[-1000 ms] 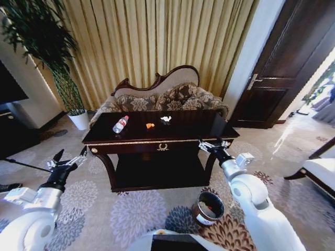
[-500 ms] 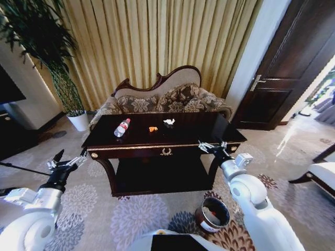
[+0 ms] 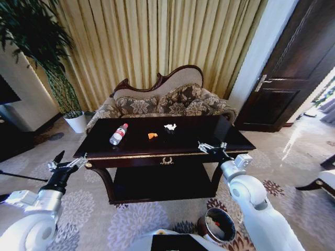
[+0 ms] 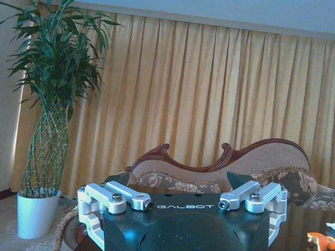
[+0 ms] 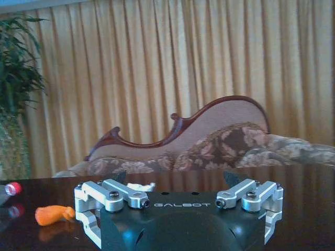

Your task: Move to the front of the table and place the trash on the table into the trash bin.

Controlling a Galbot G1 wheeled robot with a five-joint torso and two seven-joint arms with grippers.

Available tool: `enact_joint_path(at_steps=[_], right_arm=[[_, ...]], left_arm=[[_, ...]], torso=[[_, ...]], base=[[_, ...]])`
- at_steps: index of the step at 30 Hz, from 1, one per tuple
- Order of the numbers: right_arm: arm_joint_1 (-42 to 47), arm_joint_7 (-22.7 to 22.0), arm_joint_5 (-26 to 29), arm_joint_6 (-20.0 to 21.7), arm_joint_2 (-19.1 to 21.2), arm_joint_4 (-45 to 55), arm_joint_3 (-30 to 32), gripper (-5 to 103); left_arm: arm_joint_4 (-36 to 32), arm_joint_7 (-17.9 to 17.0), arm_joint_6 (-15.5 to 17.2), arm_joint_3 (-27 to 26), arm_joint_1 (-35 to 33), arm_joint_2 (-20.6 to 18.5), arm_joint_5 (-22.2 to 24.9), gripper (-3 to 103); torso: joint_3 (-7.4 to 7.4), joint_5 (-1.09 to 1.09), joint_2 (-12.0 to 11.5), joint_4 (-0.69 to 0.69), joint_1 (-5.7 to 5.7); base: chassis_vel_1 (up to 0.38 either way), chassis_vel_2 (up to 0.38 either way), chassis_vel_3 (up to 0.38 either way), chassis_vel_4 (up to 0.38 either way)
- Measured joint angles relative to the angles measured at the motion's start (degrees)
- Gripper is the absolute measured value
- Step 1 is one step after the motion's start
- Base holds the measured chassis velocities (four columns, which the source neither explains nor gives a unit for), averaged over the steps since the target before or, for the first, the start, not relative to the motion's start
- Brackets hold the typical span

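Table (image 3: 209, 141) sits dead ahead, dark glossy top, gold ornament (image 3: 166, 160) on the front rail, lower shelf underneath. Bottle (image 3: 118, 134) lies on its side on the left part of the top, red cap toward the far edge. Orange scrap (image 3: 152, 136) near the middle, white scrap (image 3: 170, 126) just right of it and a bit farther back; the two are apart, not touching. Bin (image 3: 220, 225) stands on the patterned carpet near right, below the right arm, red and white bits inside. Left gripper (image 3: 67, 163) hovers off the table's near-left corner, fingers spread, nothing held. Right gripper (image 3: 212, 147) hangs over the near-right edge of the top, fingers spread too, empty. Sofa (image 3: 172, 99) with carved wood back stands right behind the table, gold curtains (image 3: 157, 42) across the far wall, potted plant (image 3: 52, 68) in a white pot far left, dark door (image 3: 298, 68) far right
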State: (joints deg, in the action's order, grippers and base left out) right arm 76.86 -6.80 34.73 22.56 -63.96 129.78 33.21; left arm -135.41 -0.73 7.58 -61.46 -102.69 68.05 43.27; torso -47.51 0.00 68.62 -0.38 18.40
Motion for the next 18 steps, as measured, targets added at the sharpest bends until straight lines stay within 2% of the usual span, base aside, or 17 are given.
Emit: enact_joint_path(at_steps=[3, 10, 14, 15, 18], right_arm=[[-2.8, 0.0, 3.8, 2.5, 2.0, 0.7, -1.2, 100], [-9.9, 0.0, 8.1, 5.2, 5.5, -3.7, -4.8, 100], [-19.0, 0.0, 10.9, 5.9, 7.6, -9.6, -9.9, 100], [-19.0, 0.0, 10.9, 5.9, 7.6, -9.6, -9.9, 100], [-26.2, 0.0, 11.9, 6.2, 7.6, -15.2, -14.8, 100]], left_arm=[[-0.2, -0.3, -0.2, -0.4, -0.3, 0.0, -0.2, 100], [-0.3, -0.6, -1.0, -0.9, -1.5, 0.8, -1.2, 100], [-0.9, -0.7, -1.2, -1.7, -2.7, 2.9, -2.5, 100], [-0.9, -0.7, -1.2, -1.7, -2.7, 2.9, -2.5, 100], [-1.7, -1.0, -1.2, -1.5, -3.4, 5.4, -4.3, 100]], torso=[[0.02, -0.01, 0.0, 0.00, -0.02], [0.02, 0.00, 0.0, 0.01, -0.05], [0.01, 0.00, 0.0, 0.01, -0.02], [0.01, 0.00, 0.0, 0.01, -0.02], [0.01, -0.01, 0.0, 0.02, -0.02]], base=[[0.000, 0.000, 0.000, 0.000], [0.000, 0.000, 0.000, 0.000], [0.000, 0.000, 0.000, 0.000], [0.000, 0.000, 0.000, 0.000], [0.000, 0.000, 0.000, 0.000]])
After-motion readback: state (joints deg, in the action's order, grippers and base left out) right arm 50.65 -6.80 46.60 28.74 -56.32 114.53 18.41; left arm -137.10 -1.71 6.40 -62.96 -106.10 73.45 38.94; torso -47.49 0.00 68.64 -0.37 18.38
